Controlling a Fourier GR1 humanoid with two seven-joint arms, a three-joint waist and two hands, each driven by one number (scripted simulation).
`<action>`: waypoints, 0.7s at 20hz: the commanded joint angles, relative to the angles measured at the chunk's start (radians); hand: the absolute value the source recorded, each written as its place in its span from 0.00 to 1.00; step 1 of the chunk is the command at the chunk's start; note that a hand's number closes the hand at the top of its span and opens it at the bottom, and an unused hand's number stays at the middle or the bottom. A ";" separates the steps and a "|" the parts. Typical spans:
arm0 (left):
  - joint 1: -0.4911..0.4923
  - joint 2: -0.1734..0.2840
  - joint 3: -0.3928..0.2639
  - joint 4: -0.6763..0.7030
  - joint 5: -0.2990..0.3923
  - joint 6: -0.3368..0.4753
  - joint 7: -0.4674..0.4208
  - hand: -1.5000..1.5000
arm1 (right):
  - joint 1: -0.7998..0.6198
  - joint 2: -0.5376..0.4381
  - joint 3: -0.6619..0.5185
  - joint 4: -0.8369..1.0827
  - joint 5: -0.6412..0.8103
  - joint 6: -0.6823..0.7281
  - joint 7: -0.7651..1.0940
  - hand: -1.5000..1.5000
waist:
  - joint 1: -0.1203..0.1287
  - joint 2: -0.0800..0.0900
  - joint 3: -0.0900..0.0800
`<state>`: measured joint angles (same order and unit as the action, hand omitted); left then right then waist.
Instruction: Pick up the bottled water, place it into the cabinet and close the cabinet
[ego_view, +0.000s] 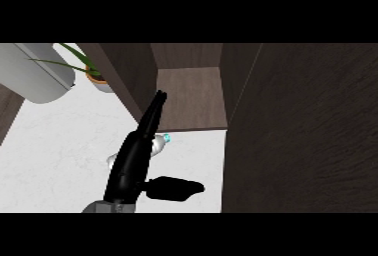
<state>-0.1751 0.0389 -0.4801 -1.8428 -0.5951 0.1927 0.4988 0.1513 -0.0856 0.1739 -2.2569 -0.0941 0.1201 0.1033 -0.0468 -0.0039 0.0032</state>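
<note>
A single head-mounted view looks steeply down and close over the white marbled counter top (59, 150), facing the open dark wood cabinet (295, 125) ahead, with one grey forearm and black hand (136, 155) entering from the lower edge.

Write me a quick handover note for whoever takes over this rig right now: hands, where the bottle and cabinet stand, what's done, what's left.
One robot hand is in view, by its position likely the left one: fingers straight, reaching toward the open cabinet, thumb out to the side.
The other hand is not in view.
Bottled water: lies on the white counter in front of the cabinet, mostly hidden under that hand; not grasped.
Cabinet door stands open at the right; the shelf shows nothing on it.
Done: nothing yet.
Left: grasp the bottle, place it inside, close the door.
</note>
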 joint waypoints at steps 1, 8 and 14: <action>-0.103 -0.037 -0.208 0.049 -0.107 0.164 0.237 0.00 | 0.070 -0.014 0.025 -0.137 -0.051 0.005 0.102 0.00 | 0.005 -0.004 -0.002; -0.325 -0.038 -0.405 0.185 -0.143 0.368 0.520 0.00 | 0.090 -0.010 0.074 -0.273 -0.009 -0.042 0.232 0.00 | 0.029 0.001 -0.003; -0.452 -0.036 -0.403 0.201 -0.122 0.375 0.650 0.00 | 0.086 0.010 0.100 -0.319 -0.003 -0.073 0.252 0.00 | 0.023 0.000 -0.003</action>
<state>-0.5292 0.0572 -0.9110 -1.5815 -0.7371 0.5246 1.0168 0.2175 -0.0830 0.2627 -2.4679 -0.0816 0.0693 0.2978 -0.0248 0.0037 0.0049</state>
